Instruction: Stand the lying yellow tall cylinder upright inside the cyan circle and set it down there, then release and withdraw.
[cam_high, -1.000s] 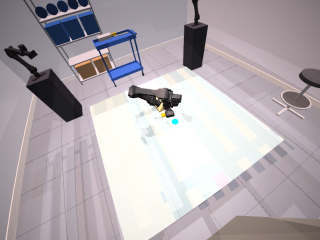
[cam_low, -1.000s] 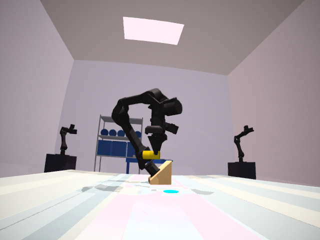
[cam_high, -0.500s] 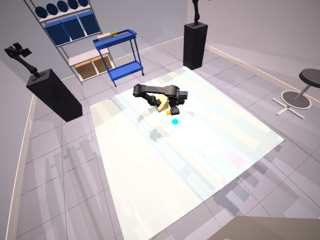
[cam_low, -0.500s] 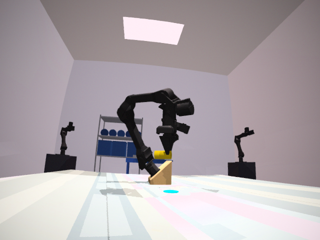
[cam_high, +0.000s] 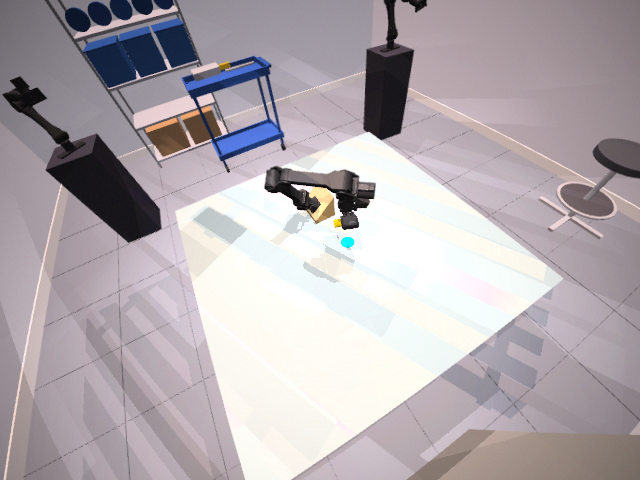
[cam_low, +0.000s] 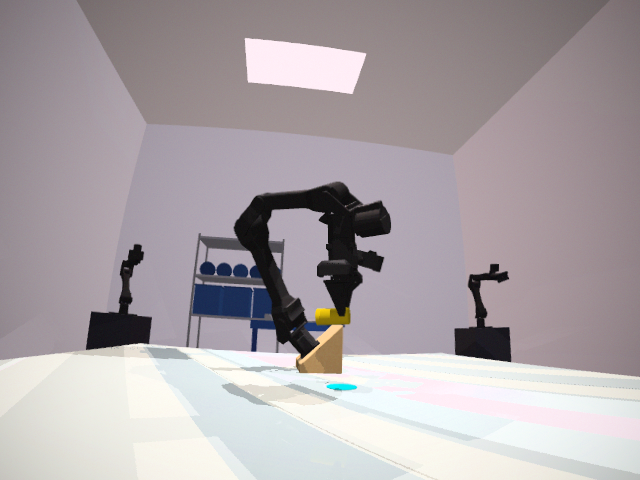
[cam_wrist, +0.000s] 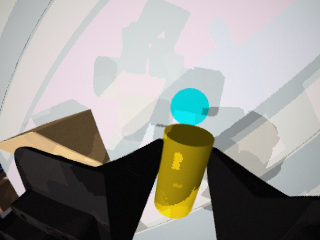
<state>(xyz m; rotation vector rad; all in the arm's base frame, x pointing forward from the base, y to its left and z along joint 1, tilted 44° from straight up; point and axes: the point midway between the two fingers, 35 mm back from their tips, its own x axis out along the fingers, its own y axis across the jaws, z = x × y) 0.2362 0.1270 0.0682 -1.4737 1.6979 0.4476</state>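
Note:
The yellow tall cylinder (cam_high: 337, 223) (cam_low: 325, 316) (cam_wrist: 182, 172) is held between the fingers of my gripper (cam_low: 342, 313) (cam_wrist: 185, 149). It lies level in the air in the exterior view, well above the floor mat. The gripper points down and grips it near one end. The cyan circle (cam_high: 347, 242) (cam_low: 341, 386) (cam_wrist: 189, 106) lies flat on the mat below. In the wrist view it shows just beyond the cylinder's near-facing end, and nothing stands on it.
A tan wedge-shaped block (cam_high: 323, 205) (cam_low: 330, 353) (cam_wrist: 65, 132) stands under the arm's base, beside the circle. The pale striped mat (cam_high: 289, 392) (cam_low: 206, 444) carries shadows. A blue cart (cam_high: 248, 139), a shelf and two pedestals with arms stand farther back.

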